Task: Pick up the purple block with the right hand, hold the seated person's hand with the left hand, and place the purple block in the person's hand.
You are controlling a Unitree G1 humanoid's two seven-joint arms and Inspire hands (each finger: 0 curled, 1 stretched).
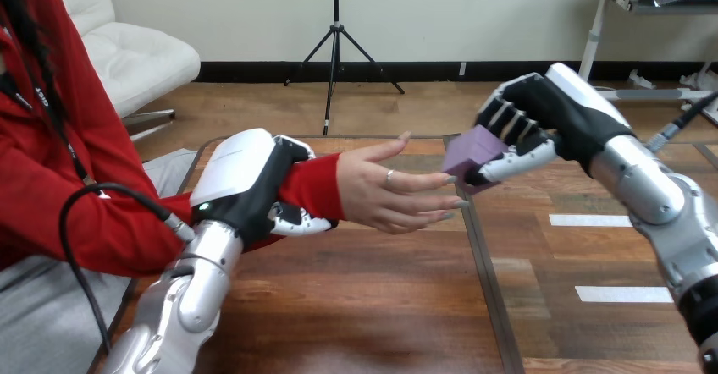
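Note:
The purple block [474, 156] hangs above the table, pinched between the fingers and thumb of my right hand [542, 124], which comes in from the right. The block's lower corner sits just past the fingertips of the person's hand [385, 192], which is stretched out flat, thumb on top, over the table's middle. My left hand [245, 179] wraps around the person's red-sleeved wrist from above, its thumb curled under the sleeve.
The wooden table [364, 306] has a dark seam running down its middle and two white tape strips [584, 220] on its right half. The person's arm crosses in from the left edge.

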